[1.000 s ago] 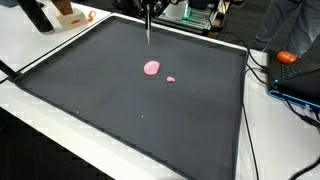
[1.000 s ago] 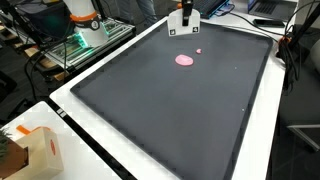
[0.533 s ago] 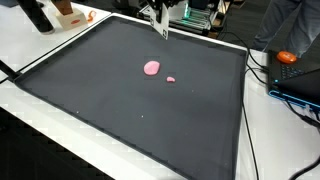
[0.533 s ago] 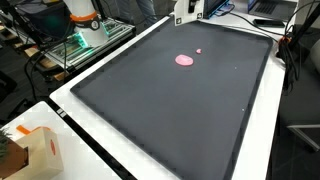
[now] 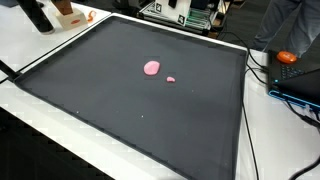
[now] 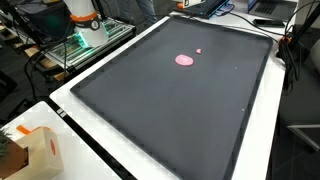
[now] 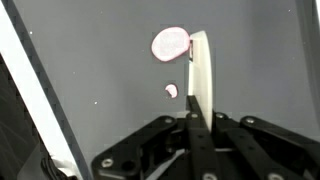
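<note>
Two pink pieces: larger round soft-looking pink blob [image 7: 170, 43] and small pink crumb [image 7: 171, 91], upper middle of the wrist view, apart on the matte dark grey mat [image 7: 110, 60].
Gripper [image 7: 192, 118]: jaws narrow, pinching a thin flat white plate [image 7: 199, 70], its tip beside the blob.
Handling: a firm, centred pinch seems best, since the smooth broad plate could twist.

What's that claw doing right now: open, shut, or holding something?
Gripper: shut on a flat white plate, seen in the wrist view.
</note>
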Action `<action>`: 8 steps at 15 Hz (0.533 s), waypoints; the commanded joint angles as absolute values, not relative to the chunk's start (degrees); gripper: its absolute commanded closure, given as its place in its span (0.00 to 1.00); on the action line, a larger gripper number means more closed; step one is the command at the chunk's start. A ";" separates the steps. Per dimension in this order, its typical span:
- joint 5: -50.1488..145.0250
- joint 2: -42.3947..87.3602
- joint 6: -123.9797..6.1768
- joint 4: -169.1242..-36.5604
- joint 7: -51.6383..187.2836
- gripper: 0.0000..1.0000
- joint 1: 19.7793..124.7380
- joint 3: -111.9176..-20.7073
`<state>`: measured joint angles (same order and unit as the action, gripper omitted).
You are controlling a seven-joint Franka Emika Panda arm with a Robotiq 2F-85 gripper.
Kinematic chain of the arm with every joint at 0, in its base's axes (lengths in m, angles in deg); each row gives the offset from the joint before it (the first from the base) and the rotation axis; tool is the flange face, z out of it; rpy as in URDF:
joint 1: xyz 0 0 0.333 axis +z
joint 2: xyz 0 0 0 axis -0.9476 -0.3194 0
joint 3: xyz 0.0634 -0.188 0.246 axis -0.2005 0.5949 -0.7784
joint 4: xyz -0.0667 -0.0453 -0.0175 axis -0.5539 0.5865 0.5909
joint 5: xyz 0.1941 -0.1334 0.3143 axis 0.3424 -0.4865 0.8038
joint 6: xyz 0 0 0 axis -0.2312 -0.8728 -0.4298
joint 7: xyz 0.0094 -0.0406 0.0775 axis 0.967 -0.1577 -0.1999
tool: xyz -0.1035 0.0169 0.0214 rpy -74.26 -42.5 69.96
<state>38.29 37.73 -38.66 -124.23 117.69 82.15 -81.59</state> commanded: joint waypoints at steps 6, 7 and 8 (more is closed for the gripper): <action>37.93 37.47 -36.95 -121.63 117.79 0.96 82.77 -82.13; 37.93 37.39 -36.95 -121.63 117.78 0.96 82.75 -82.12; 37.93 37.34 -36.95 -121.63 117.78 0.96 82.75 -82.12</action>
